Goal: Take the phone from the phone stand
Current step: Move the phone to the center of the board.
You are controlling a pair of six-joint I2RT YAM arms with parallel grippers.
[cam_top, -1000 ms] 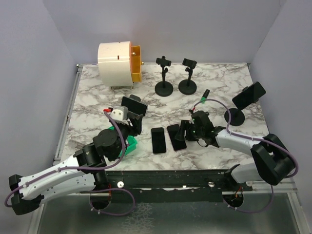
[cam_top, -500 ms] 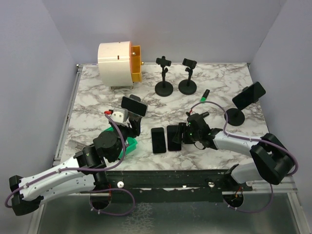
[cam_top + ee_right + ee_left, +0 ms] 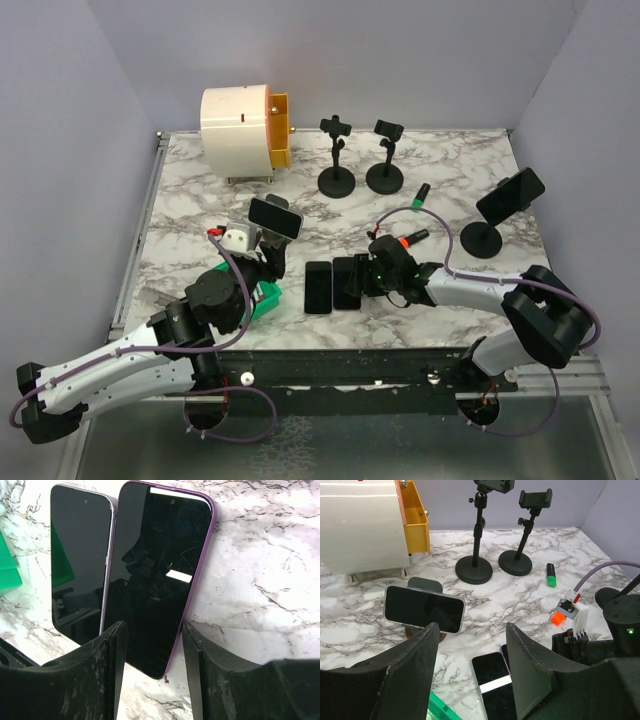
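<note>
Left fingers (image 3: 412, 672) gaping wide, empty, facing the phone (image 3: 424, 609) sitting clamped in its phone stand (image 3: 425, 584); holding still. Next: closing across its edges, lifting clear. Right fingers (image 3: 107, 665) low and part open, empty, over purple phone (image 3: 160, 575).

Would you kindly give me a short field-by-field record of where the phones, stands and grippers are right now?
Mounted phone A: clamped on its stand, directly before the left gripper
Mounted phone B: on a stand at the far right
Empty stands: two at the back
Flat phones: purple phone and grey phone, side by side
Left gripper: open, holding nothing
Right gripper: part open, low over the purple phone's near end
</note>
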